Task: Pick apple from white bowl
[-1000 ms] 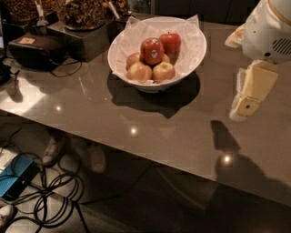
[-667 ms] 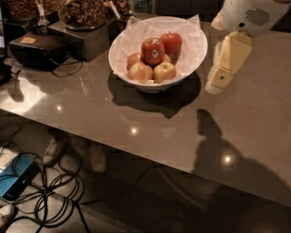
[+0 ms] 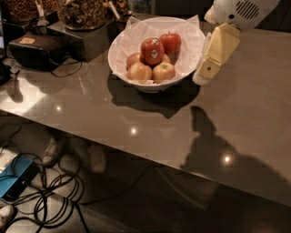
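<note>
Gripper [image 3: 203, 74], one: cream-yellow, hanging tip-down from the white arm [image 3: 236, 10] at the upper right; whether it is wide or narrow cannot be told, and nothing is seen in it. White bowl [image 3: 119, 54], one: paper-lined, on the table [image 3: 254, 104] just beside the gripper on its picture-left side, rim close to the tip. Apples, six counted in the bowl: the apple [image 3: 152, 50], dark red with white sticker, on top of the heap, near the gripper but apart from it; red apple [image 3: 171, 42], one, behind it and nearer the gripper; yellow-pink apples [image 3: 139, 72], four, below. Black box [image 3: 36, 48], one, well away to the picture-left of the bowl. Shoes [image 3: 54, 151], two, under the table. Cables [image 3: 50, 195], tangled on the floor.
</note>
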Controlling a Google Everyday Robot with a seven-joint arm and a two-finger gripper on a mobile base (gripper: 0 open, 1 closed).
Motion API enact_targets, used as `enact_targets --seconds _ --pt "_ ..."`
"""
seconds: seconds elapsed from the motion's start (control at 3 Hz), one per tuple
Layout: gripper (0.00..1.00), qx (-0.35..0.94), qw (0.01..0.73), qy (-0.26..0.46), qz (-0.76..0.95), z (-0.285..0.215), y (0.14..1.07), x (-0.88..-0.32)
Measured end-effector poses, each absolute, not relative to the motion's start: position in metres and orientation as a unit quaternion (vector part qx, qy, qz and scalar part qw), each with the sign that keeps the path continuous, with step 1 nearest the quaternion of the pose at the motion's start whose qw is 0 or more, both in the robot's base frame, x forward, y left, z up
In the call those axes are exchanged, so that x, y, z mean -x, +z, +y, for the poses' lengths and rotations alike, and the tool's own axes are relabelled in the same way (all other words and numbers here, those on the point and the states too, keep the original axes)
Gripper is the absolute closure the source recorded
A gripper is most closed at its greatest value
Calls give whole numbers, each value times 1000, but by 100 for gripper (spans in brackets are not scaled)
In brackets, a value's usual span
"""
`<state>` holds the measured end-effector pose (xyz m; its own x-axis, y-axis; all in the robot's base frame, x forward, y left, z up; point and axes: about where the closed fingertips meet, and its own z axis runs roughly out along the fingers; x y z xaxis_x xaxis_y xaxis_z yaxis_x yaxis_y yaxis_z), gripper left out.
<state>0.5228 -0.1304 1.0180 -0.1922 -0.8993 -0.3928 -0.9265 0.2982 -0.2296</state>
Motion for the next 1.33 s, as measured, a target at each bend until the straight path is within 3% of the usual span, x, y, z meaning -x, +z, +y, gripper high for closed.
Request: enact_targets --seconds 0.33,0.67,1.33 --pt "0 579 249 44 775 -123 1023 -529" --pt "8 565 258 49 782 -111 1036 -545" --pt "8 551 254 56 793 -90 1045 -578"
